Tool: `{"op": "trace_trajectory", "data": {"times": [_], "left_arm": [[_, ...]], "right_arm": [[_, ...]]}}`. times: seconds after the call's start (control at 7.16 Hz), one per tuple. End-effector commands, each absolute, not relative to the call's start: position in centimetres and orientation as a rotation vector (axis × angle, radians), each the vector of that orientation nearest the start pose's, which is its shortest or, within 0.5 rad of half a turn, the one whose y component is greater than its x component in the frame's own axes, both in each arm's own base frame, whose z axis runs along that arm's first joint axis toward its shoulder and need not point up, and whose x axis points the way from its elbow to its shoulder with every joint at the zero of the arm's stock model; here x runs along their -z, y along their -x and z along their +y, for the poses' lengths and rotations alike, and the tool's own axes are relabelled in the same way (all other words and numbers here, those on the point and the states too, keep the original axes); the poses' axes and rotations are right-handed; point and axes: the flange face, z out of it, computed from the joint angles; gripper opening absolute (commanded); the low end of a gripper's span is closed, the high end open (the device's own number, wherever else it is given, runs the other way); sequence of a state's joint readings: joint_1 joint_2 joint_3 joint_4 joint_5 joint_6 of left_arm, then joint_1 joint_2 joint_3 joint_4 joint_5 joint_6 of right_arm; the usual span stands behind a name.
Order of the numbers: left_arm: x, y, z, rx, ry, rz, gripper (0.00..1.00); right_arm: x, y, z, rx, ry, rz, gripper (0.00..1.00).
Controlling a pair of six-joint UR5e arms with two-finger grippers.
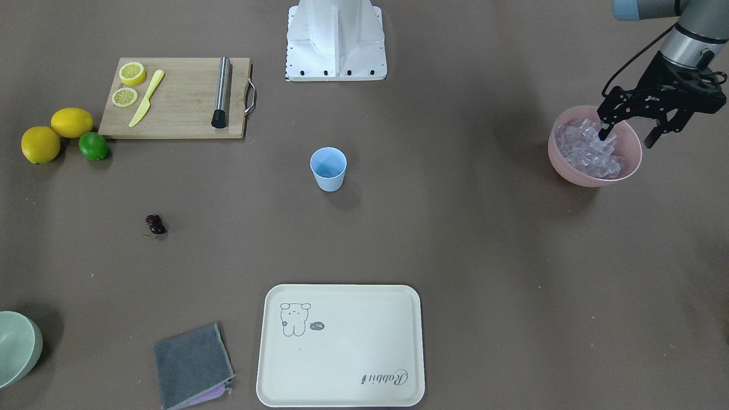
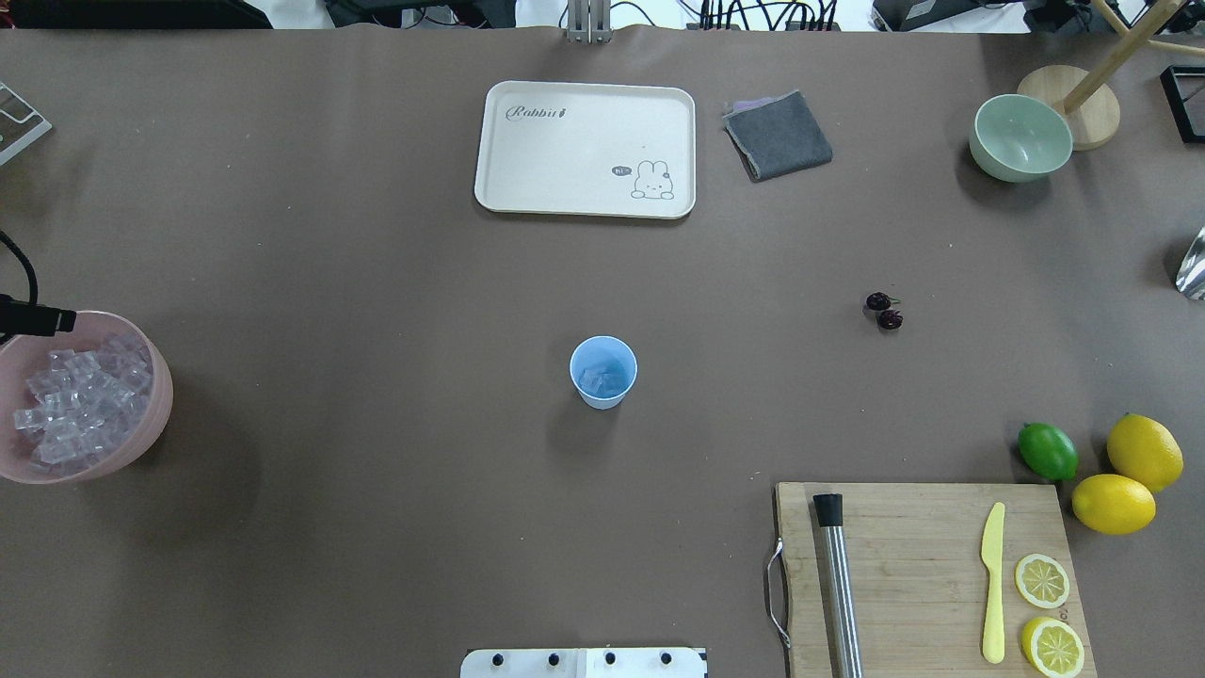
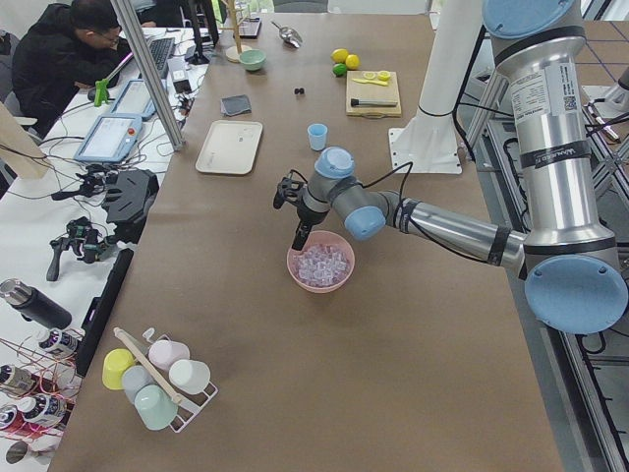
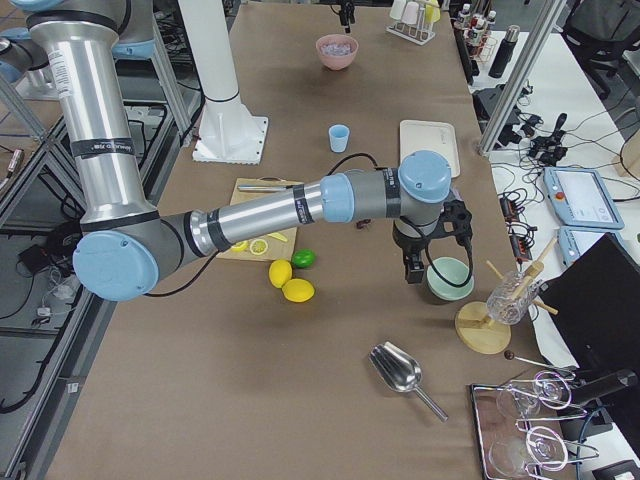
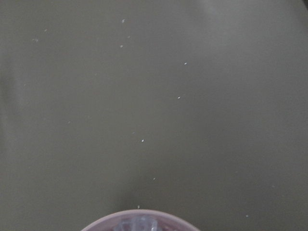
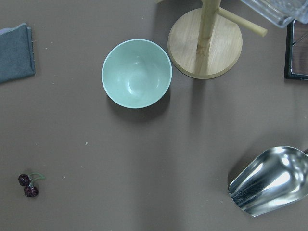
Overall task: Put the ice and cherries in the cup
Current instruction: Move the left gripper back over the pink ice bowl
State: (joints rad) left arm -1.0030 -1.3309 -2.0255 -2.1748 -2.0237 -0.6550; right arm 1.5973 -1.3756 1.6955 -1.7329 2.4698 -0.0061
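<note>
Far to the cup's left, as seen from over the robot's shoulders, stood one wide pink plastic bowl (image 2: 151, 433). It was heaped with small clear, faintly lilac ice cubes (image 2: 80, 405), too many to count. The left gripper (image 1: 627, 138) hung at that bowl's rim with its two fingers spread wide and nothing between them. One tip was over the cubes and the other outside the rim.

The one small light blue plastic cup (image 2: 603, 372) stood upright at mid-table with a few cubes in its bottom; their number could not be made out. Beyond the cup lay one cream rectangular tray (image 2: 565, 151) printed "Rabbit". It also bore a rabbit drawing and a tiny speech bubble too small to read surely. Beyond the cup and to its right lay one folded grey cloth (image 2: 778, 135).

The two dark red cherries (image 2: 884, 311), joined by a green stem, lay on the bare table well to the cup's right.

Right of the cup and nearer the robot lay one wooden cutting board (image 2: 913, 565) with a metal handle. On it were:
- one steel muddler (image 2: 838, 584) with a black end
- one yellow plastic knife (image 2: 992, 584)
- two lemon halves (image 2: 1042, 581)

Farther right sat one green lime (image 2: 1048, 451) and two whole yellow lemons (image 2: 1145, 452).

Far right and beyond the cup stood one pale green bowl (image 2: 1021, 138), one wooden stand (image 2: 1073, 108) and one steel scoop (image 6: 269, 180). The right gripper (image 4: 415, 268) hung beside the green bowl, and its fingers were spread wide.
</note>
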Motion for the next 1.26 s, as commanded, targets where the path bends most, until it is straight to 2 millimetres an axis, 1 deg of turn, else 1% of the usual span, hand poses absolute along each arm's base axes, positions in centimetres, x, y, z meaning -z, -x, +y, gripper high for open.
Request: {"op": "trace_trajectory", "data": {"times": [0.0,0.14,0.42,0.56,0.7,0.84,0.98,1.12], "left_arm": [[-48.6,-14.8,-38.9,-0.305,-0.481,0.783,0.96],[-48.8,-14.8,-38.8,-0.397,-0.512,0.763,0.96],[-50.2,-15.4,-38.5,-0.558,-0.512,0.781,0.96],[-51.3,-15.5,-38.5,-0.605,-0.508,0.771,0.96],[-52.1,-15.4,-38.0,-0.613,-0.481,0.787,0.96],[-53.7,-14.7,-36.8,-0.666,-0.46,0.778,0.96],[-54.6,-14.5,-36.8,-0.701,-0.464,0.766,0.96],[-56.2,-14.1,-36.2,-0.708,-0.438,0.755,0.94]], "right_arm": [[-50.1,-6.3,-56.3,0.065,-0.159,-0.894,1.0],[-50.1,-6.0,-56.6,0.069,-0.153,-0.894,1.0],[-50.6,-6.0,-56.8,0.063,-0.143,-0.89,1.0],[-51.3,-6.5,-57.7,0.047,-0.131,-0.89,1.0],[-51.6,-6.7,-57.6,0.041,-0.127,-0.89,1.0],[-51.6,-6.7,-57.6,0.041,-0.127,-0.89,1.0],[-51.7,-6.8,-57.5,0.039,-0.126,-0.888,1.0],[-52.6,-6.8,-57.1,0.035,-0.115,-0.884,1.0]]}}
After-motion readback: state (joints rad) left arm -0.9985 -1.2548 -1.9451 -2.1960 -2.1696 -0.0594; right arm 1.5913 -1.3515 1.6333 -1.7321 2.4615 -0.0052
